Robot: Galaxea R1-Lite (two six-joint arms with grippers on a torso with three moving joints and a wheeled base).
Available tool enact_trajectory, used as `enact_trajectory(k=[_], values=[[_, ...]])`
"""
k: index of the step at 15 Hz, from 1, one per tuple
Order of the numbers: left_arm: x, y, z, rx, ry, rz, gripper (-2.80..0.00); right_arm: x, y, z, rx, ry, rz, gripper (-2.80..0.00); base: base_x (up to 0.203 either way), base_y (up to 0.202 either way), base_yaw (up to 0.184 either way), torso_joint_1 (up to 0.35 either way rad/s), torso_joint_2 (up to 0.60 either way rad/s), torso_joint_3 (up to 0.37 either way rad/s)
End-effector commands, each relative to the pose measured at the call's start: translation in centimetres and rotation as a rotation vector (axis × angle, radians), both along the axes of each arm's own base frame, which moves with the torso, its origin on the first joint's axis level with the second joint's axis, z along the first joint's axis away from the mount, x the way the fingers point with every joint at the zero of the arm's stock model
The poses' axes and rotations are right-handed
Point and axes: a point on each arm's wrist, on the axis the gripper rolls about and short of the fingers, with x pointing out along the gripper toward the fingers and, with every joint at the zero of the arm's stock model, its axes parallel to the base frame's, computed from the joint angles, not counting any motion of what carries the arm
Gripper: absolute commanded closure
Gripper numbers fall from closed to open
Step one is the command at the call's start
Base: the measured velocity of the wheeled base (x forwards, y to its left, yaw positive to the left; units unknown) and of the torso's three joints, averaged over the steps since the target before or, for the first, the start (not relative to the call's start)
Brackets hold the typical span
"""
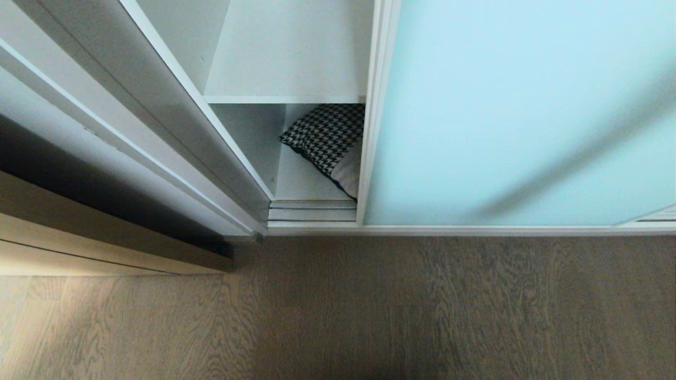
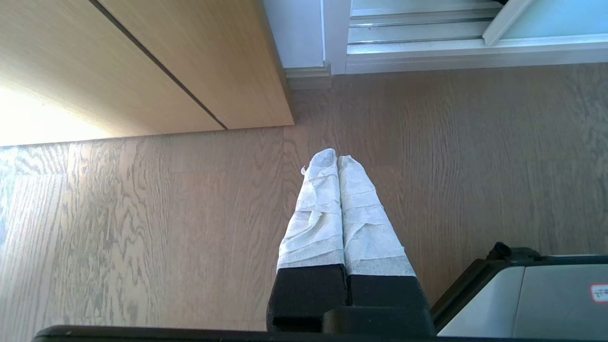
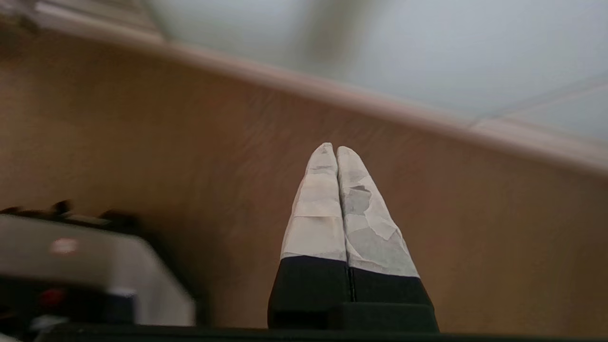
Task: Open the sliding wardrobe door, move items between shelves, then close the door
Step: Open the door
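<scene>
Light wood door leaf at far left of the head view, standing open just over the grey wood-grain floor point(image 1: 369, 311); not part of the job.

Left claw point(image 2: 337, 159): wrapped fingers pressed together, empty, hanging over the floor near the wood door's corner, well short of the wardrobe track. Out of the head view.

Shelves point(image 1: 285, 98): smooth white boards between white side walls. Upper board bare in the visible part. Judged rigid and slick, so a soft item is likely to slide along them rather than catch.

Cushion point(image 1: 327, 137) on the lower shelf, below the upper board's front edge, lying tilted, its right part hidden behind the door frame. Black-and-white houndstooth cloth with a pale patch at the near corner. Judged light, soft and squashy, not fragile. Best taken by pinching a corner or a seam edge; a pinch across the middle likely only dents the filling.

Sliding wardrobe door point(image 1: 517, 111): frosted pale aqua glass in a thin silver-white frame, running in the bottom track point(image 1: 311, 211), covering most of the opening with a gap at the left. Judged heavy, stiff and smooth, with glass to be spared hard knocks. Push best applied against the upright frame edge point(image 1: 369, 132), not the pane.

Right claw point(image 3: 336, 151): fingers pressed together, empty, over the floor before the door's bottom rail. Out of the head view.
</scene>
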Motion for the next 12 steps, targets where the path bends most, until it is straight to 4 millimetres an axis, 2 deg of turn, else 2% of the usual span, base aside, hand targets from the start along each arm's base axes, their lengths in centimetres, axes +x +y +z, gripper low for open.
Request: enact_trajectory(k=[1,4,6,8,9,12], values=[[0.0,0.0,0.0,0.0,0.001,0.0,0.0,0.2,-0.1,-2.8,0.054,0.023,0.01,0.0,0.0,0.0,0.0,0.0,0.0,0.0],[0.0,0.0,0.0,0.0,0.001,0.0,0.0,2.4,-0.1,-5.6,0.235,0.043,-0.025,0.0,0.0,0.0,0.0,0.0,0.0,0.0],[0.0,0.0,0.0,0.0,0.001,0.0,0.0,3.1,-0.1,-6.7,0.261,0.043,-0.043,0.0,0.0,0.0,0.0,0.0,0.0,0.0],[0.0,0.0,0.0,0.0,0.001,0.0,0.0,2.6,0.2,-7.3,0.266,0.03,-0.035,0.0,0.0,0.0,0.0,0.0,0.0,0.0],[0.0,0.0,0.0,0.001,0.001,0.001,0.0,2.4,0.3,-8.2,0.264,0.027,-0.018,0.0,0.0,0.0,0.0,0.0,0.0,0.0],[0.0,0.0,0.0,0.0,0.001,0.0,0.0,1.4,0.4,-12.1,0.231,-0.005,-0.004,0.0,0.0,0.0,0.0,0.0,0.0,0.0]])
